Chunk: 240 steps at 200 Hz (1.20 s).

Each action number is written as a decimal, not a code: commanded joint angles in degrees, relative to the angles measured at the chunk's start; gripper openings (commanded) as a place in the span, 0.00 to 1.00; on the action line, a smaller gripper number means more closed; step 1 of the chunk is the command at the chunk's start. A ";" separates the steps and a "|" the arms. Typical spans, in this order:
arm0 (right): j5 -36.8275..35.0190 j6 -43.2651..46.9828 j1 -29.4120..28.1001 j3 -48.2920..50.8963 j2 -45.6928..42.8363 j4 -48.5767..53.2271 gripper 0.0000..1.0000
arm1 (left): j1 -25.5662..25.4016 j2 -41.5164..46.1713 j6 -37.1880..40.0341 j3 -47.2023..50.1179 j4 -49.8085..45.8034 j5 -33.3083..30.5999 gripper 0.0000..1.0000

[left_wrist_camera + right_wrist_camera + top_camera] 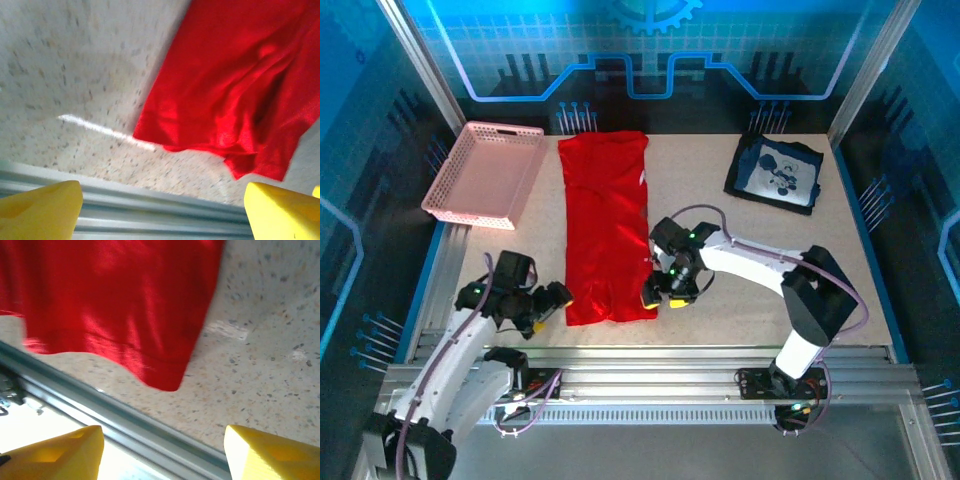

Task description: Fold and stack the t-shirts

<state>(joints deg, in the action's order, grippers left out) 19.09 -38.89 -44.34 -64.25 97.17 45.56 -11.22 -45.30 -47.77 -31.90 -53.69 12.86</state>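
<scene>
Speckled table (705,175): one red t-shirt (607,230), one navy t-shirt (776,172).

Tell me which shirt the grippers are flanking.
The red t-shirt, a long strip mid-table: left gripper off its near-left corner, right gripper off its near-right. The navy t-shirt lies folded small at far right, away from both.

The top camera looked steeply down from high at the near side, over the whole table (720,200). Each wrist camera hung low and close by the near edge, facing down between its yellow fingers (40,212). All three shared the near hem of the red shirt (608,230).
</scene>
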 commanded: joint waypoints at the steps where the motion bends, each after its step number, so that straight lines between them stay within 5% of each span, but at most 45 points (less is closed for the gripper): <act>1: 4.42 -0.40 -0.10 0.99 1.02 -7.15 0.65 | -4.87 -1.22 -6.97 2.36 4.05 -0.57 0.83; 130: 7.94 1.51 0.17 -0.43 9.25 -9.53 0.63 | -7.41 -12.07 -10.82 8.14 24.98 -0.88 0.64; 173: 8.35 1.63 0.06 -2.22 11.18 -9.64 0.59 | -7.50 -14.39 -10.41 9.77 25.16 -0.64 0.43; 240: 7.61 1.73 0.35 -2.20 10.70 -7.79 0.11 | -7.85 -11.56 -9.93 10.97 25.55 -0.37 0.00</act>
<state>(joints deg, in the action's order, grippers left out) 26.02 -37.60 -44.27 -65.54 108.40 35.51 -18.44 -58.39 -58.46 -21.06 -27.07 12.32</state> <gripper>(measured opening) 0.148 0.063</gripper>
